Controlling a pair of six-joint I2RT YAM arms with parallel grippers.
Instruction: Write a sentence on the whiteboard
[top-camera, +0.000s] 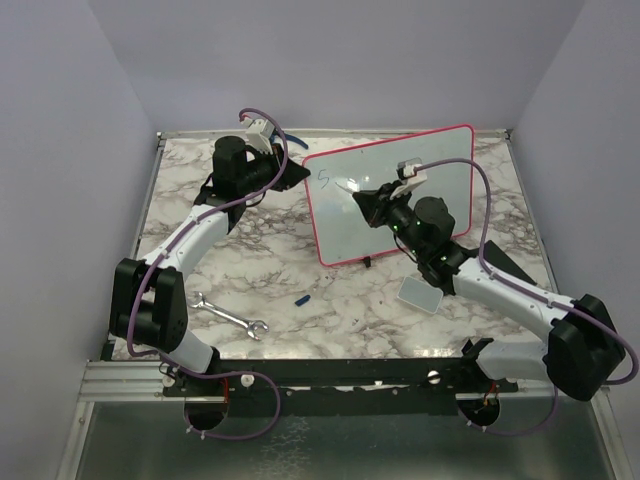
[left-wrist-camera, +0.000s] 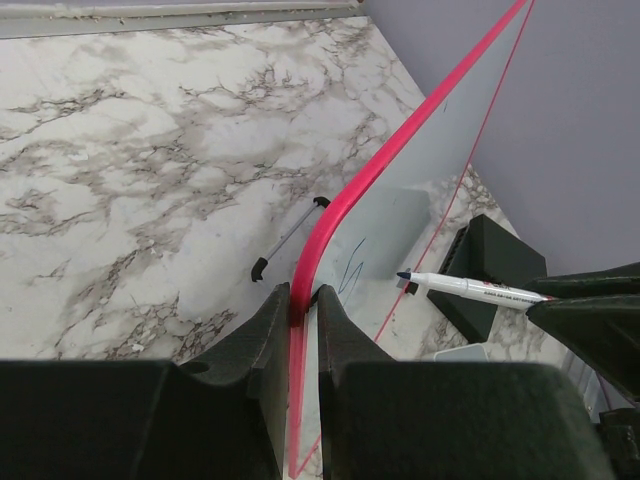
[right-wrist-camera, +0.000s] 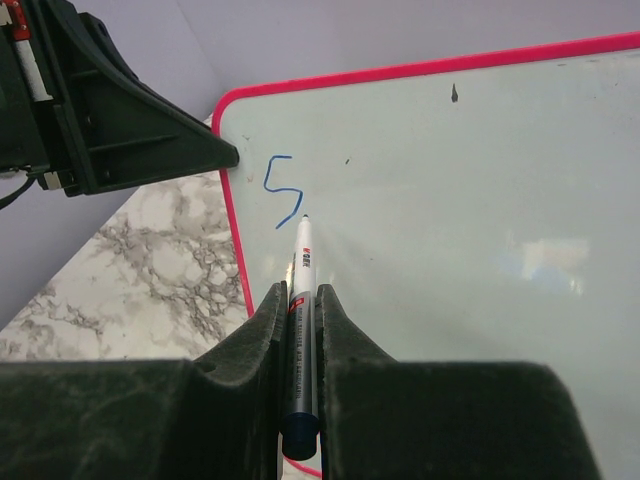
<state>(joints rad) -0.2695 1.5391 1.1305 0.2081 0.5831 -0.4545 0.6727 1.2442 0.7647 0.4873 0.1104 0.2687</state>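
Note:
The whiteboard (top-camera: 340, 225) stands tilted on the marble table, its red-pink frame facing the arms. My left gripper (left-wrist-camera: 303, 300) is shut on the whiteboard's upper left edge (left-wrist-camera: 330, 225). My right gripper (right-wrist-camera: 302, 295) is shut on a white marker (right-wrist-camera: 304, 262) with a blue tip. The tip sits just right of the lower end of a blue "S" (right-wrist-camera: 283, 190), close to the surface; I cannot tell if it touches. Of the sentence only that "S" (top-camera: 323, 178) shows. In the top view my right gripper (top-camera: 365, 205) hangs in front of the board's middle.
A silver wrench (top-camera: 228, 315) lies front left, with a small blue cap (top-camera: 304, 298) beside it. A small grey pad (top-camera: 420, 294) lies under my right arm. A black wedge block (top-camera: 505, 262) sits right of the board. Walls close in on three sides.

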